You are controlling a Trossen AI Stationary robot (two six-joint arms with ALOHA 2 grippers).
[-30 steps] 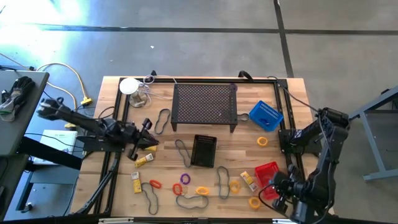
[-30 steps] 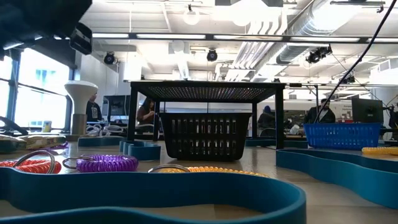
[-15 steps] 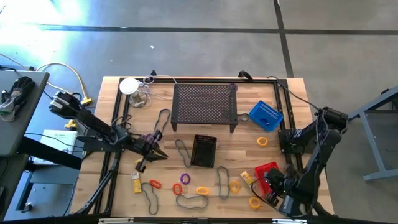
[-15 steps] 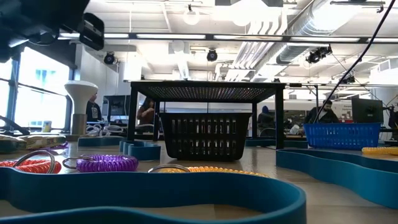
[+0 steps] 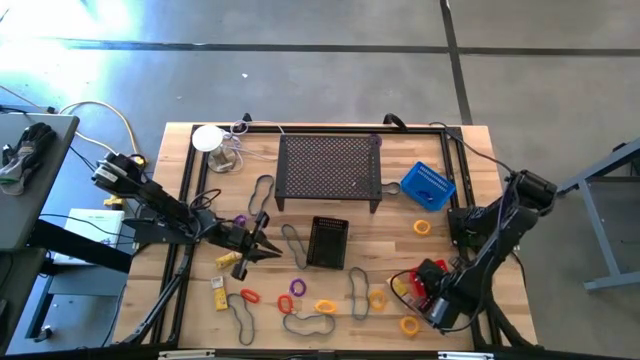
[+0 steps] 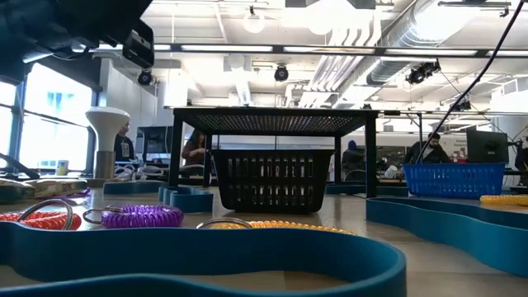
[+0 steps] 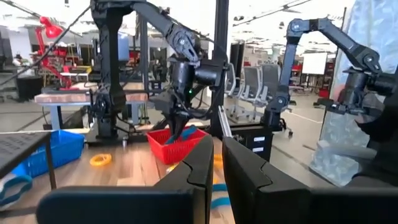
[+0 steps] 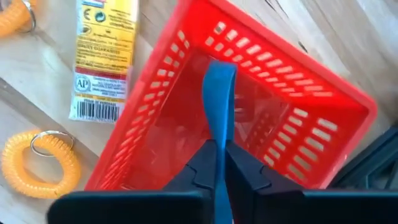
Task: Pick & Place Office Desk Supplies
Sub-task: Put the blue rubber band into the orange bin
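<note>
1. A blue band (image 8: 219, 93) is pinched between the right gripper (image 8: 217, 163) fingers, hanging over the red basket (image 8: 336, 134).
2. It should be lowered inside the rim before release.
3. The left gripper (image 7: 215, 163), fingers pressed together, hangs over the table's left side.

Left hand (image 5: 262, 252) high over table centre-left, fingers (image 7: 202, 168) together. Right hand (image 8: 219, 163) pointing down, pinched shut.

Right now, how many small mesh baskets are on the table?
3. Black basket mid-table, in front of the stand; blue basket right of the stand; red basket at the near right, under the right hand.
</note>
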